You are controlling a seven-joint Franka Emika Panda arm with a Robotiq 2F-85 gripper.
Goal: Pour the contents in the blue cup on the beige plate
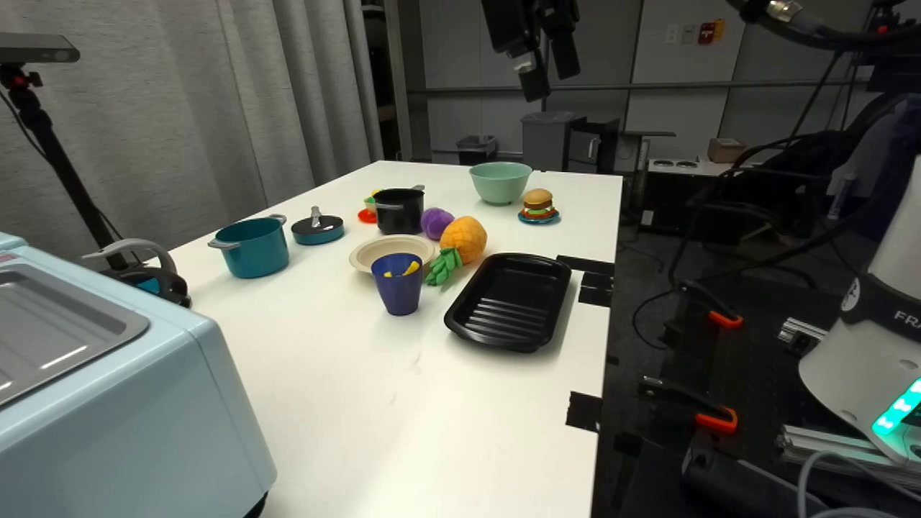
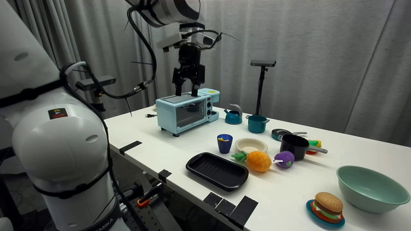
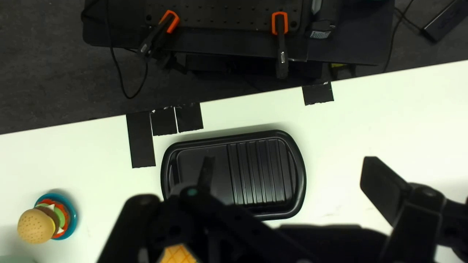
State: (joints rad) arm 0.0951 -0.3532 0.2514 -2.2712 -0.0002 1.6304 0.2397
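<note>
The blue cup (image 1: 399, 289) stands upright on the white table with several yellow pieces inside; it also shows in an exterior view (image 2: 224, 146). The beige plate (image 1: 365, 257) lies flat close beside the cup and looks bare; it also shows in an exterior view (image 2: 251, 143). My gripper (image 2: 186, 93) is open and empty, high above the table; it also shows in an exterior view (image 1: 552, 78). In the wrist view its fingers (image 3: 289, 160) are wide apart with nothing between them. The cup and plate do not show in the wrist view.
A black tray (image 2: 216, 171) and a toy pineapple (image 2: 258, 161) lie near the cup and plate. A purple toy (image 2: 284, 159), a black pot (image 2: 293, 147), a teal pot (image 2: 257, 124) and a light-blue toaster oven (image 2: 184, 112) stand around. A green bowl (image 2: 372, 189) and toy burger (image 2: 327, 207) are further off.
</note>
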